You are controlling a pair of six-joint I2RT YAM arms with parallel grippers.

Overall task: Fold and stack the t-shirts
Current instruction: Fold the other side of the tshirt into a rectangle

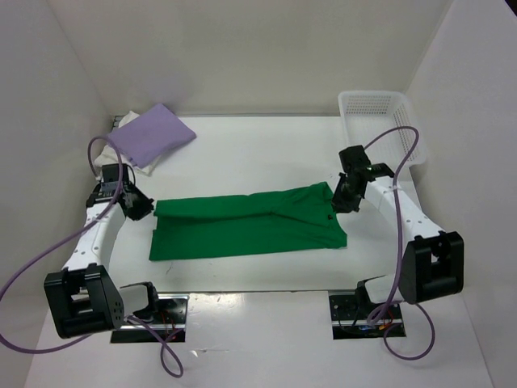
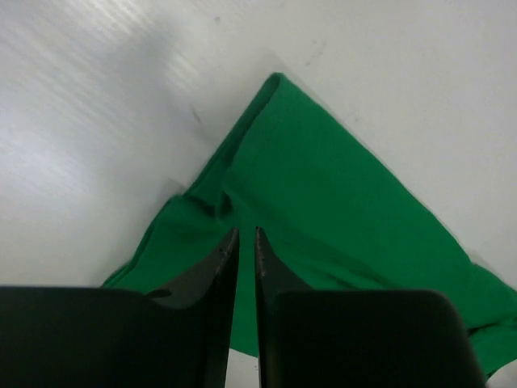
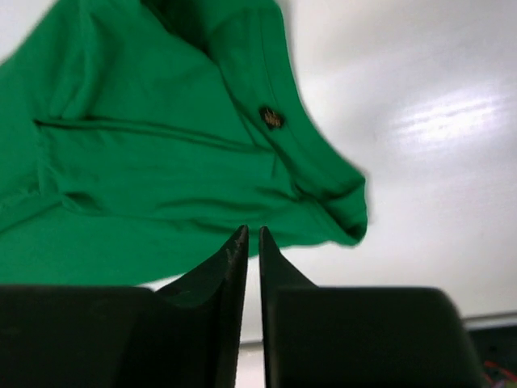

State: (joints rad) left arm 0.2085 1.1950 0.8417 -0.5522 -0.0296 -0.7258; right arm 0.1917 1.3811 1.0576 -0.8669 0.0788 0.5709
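The left gripper [image 2: 245,234] has its two black fingers drawn together to a thin slit, and the bright green cloth t-shirt [image 2: 323,194] lies below the tips, which hover empty by the shirt's left end. The right gripper [image 3: 251,230] is closed in the same way, with its tips hovering by the edge of the same shirt near the far right corner, where a small dark mark [image 3: 271,118] sits on the fabric. In the top view this shirt lies as one long folded band across the middle of the flat white table [image 1: 258,153], stretched between the two arms - one gripper at each end. Three shirts can be counted in all. At the far left corner, well apart from the green one, the folded pale lilac-purple t-shirt [image 1: 152,133] rests on the white t-shirt [image 1: 142,165], which shows only at its edges. One white plastic lattice basket [image 1: 355,121] stands at the far right corner, just behind the right arm.
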